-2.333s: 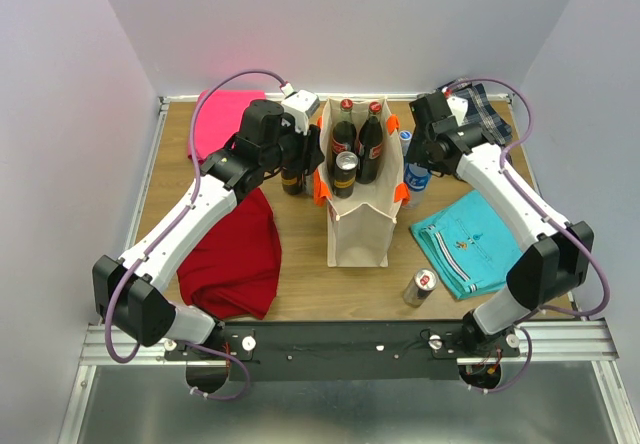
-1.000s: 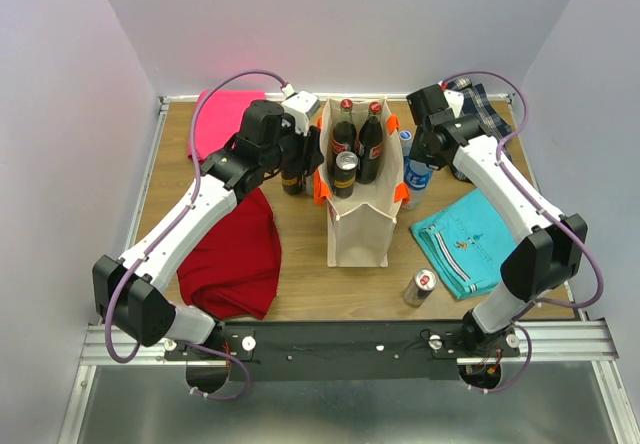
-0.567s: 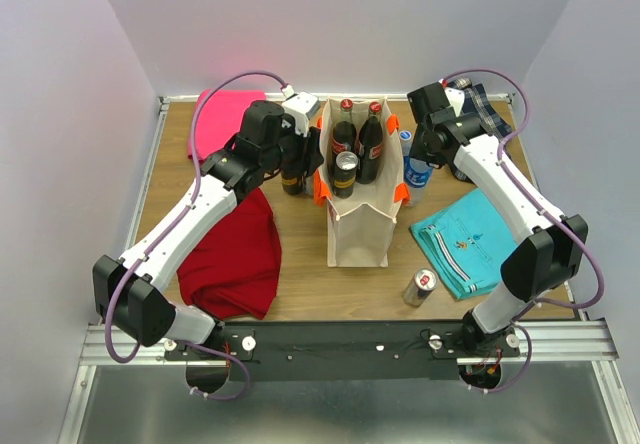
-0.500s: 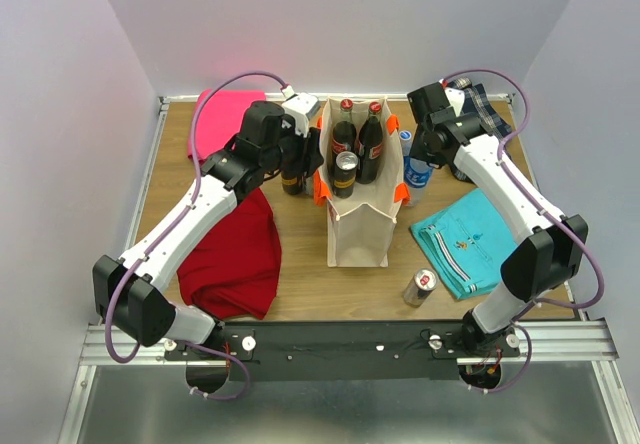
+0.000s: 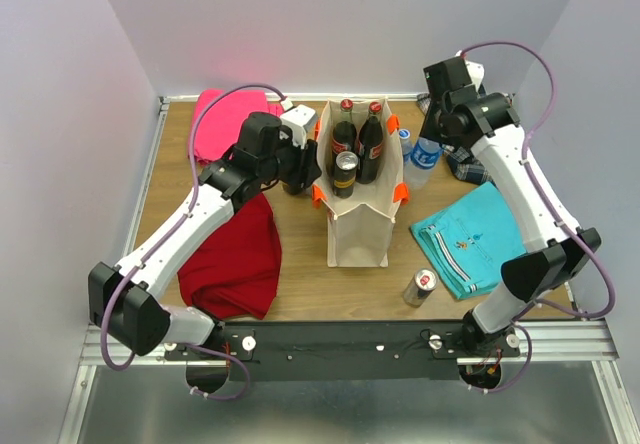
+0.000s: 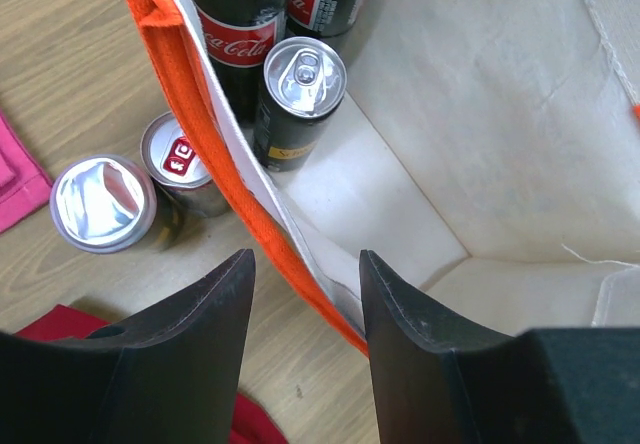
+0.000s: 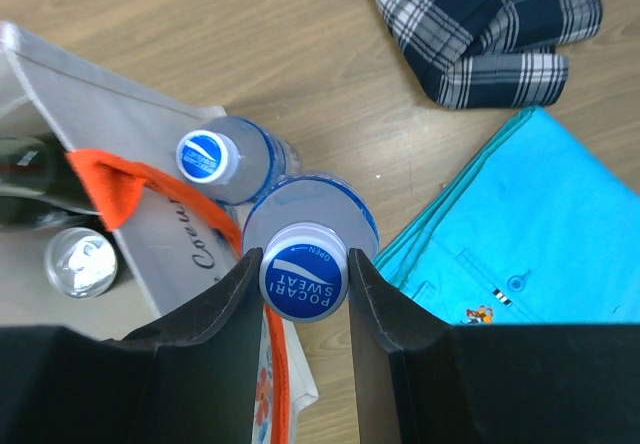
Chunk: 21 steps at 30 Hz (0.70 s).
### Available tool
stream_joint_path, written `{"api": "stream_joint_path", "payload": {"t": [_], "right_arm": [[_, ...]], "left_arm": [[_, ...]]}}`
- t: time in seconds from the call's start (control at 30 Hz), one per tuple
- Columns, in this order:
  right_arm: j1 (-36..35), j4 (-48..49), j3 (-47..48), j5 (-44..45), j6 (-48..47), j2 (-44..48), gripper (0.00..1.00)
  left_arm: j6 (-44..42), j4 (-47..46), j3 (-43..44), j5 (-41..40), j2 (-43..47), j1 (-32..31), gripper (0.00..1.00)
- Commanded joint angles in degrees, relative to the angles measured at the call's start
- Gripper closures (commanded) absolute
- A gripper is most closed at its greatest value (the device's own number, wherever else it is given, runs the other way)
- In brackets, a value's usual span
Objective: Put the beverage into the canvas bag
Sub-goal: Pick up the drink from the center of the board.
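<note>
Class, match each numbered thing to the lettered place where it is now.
1 black drink can with silver top
2 blue-capped clear plastic Pocari Sweat bottle
3 navy plaid cloth

A between the jaws of the right gripper
B lying on the wooden table
C inside the cream canvas bag

Pairs: 1-C, 2-A, 3-B

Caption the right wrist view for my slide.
Right gripper clamps the blue-capped clear plastic bottle beside the cream canvas bag with orange straps.
</note>
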<state>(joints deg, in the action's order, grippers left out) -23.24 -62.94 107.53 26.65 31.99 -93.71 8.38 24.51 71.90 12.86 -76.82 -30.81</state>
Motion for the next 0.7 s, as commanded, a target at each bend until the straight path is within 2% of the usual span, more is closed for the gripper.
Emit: {"api": "stream_joint_path", "payload": {"t": [0.0,0.27,0.67], "right_arm": [[0.30,-0.34,9.35,3.84,-0.96,1.25,0.99],[0.22,-1.49,14.81,5.25,-2.46,0.99,0.99],[0.22,0.36,18.86,5.43,-5.35,3.09,0.99]], "left_arm": [[-0.03,0.36,-1.76,3.31,2.46,0.13,0.45],[-0.03,0.45,-2.11,3.84,2.46,0.13,0.51],[0.14,-0.43,-0.88,5.68,1.32,0.05,0.69]]}}
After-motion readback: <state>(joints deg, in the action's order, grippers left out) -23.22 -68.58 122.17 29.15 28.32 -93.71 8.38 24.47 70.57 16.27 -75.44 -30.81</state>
